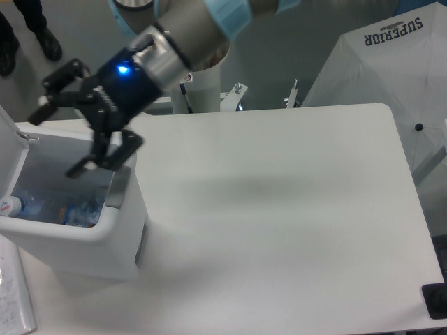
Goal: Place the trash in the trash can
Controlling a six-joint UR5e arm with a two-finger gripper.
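Now the hand (pixel 61 135) hangs with fingers spread apart and nothing in them, above the open trash can (pixel 105 241) on the tabletop (pixel 279 209). Inside the can lies the crushed bottle (pixel 17 205).

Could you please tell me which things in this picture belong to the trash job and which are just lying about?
Job:
trash can, lid up
crushed bottle inside it
gripper, jaws open, empty, above the can

Lying about:
white Superior cover, beyond the table
papers, bottom left
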